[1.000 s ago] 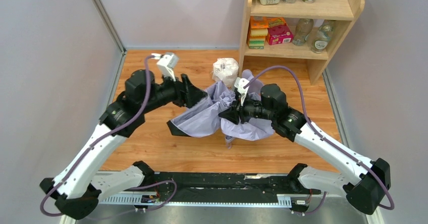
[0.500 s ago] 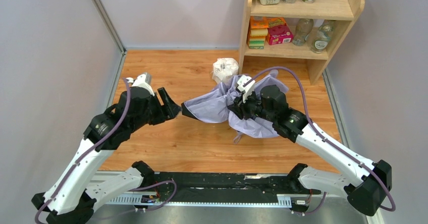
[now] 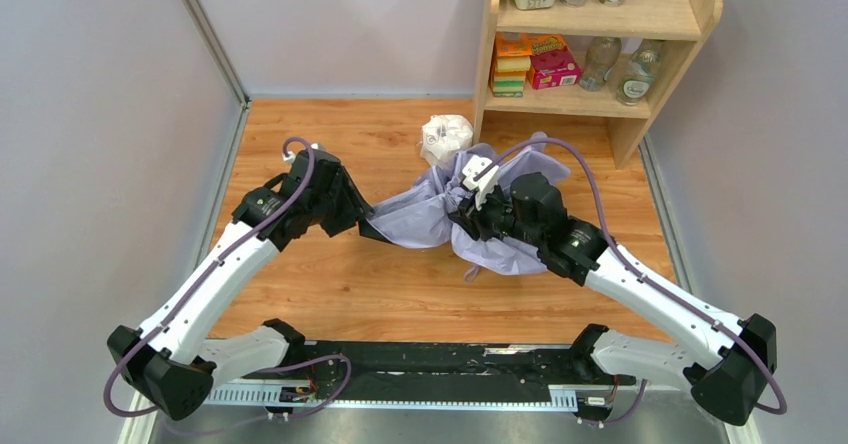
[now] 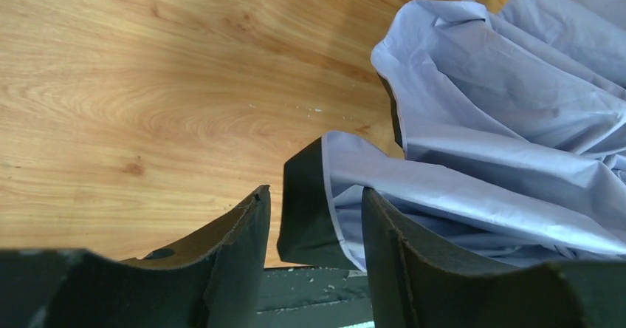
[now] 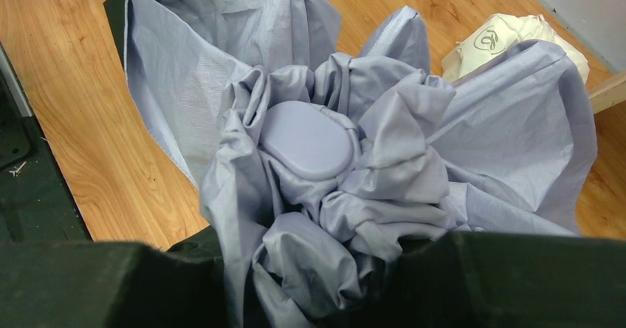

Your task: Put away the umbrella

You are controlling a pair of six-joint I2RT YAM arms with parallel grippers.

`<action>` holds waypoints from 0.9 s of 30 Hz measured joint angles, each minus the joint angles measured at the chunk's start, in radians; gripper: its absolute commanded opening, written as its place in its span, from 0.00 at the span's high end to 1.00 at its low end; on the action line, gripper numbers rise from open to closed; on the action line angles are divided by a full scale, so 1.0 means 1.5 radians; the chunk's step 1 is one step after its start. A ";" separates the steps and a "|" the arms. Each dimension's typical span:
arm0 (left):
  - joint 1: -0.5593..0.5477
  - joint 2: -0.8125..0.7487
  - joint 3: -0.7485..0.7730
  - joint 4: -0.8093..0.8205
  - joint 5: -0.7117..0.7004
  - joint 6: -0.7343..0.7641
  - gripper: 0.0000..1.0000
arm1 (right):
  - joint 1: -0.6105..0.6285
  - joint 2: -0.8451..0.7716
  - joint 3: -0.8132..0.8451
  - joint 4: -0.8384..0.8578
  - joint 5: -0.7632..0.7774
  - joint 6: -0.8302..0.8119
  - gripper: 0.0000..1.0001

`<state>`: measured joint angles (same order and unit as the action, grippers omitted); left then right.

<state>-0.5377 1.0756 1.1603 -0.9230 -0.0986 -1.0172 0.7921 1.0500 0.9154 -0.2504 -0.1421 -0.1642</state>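
i see the umbrella (image 3: 428, 220) crumpled at centre frame above the wooden table (image 3: 330, 284); my right gripper (image 5: 314, 269) is clamped on its bunched canopy; my left gripper (image 4: 314, 199) stands apart, a canopy corner between its fingers

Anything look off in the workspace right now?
Yes. The umbrella is a crumpled heap held above the table, its canopy bunched up rather than folded. One corner, black underside showing, stretches out between the fingers of the open left gripper. The right gripper is clamped on the bunched fabric. A white plastic-wrapped lump sits close behind it.
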 measured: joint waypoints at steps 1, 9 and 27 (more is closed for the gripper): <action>0.001 0.005 -0.005 0.006 0.009 -0.002 0.60 | 0.004 0.000 0.000 0.000 0.003 -0.002 1.00; 0.001 0.031 -0.025 0.031 0.056 -0.008 1.00 | 0.014 0.000 0.000 -0.007 0.025 -0.008 1.00; 0.004 -0.317 -0.286 0.540 0.447 0.371 1.00 | -0.001 -0.156 -0.050 -0.040 -0.107 0.026 1.00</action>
<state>-0.5312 0.5999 0.7307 -0.1123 0.5720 -0.4606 0.7902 0.8154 0.8402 -0.3099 -0.3031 -0.1257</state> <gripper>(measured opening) 0.006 0.356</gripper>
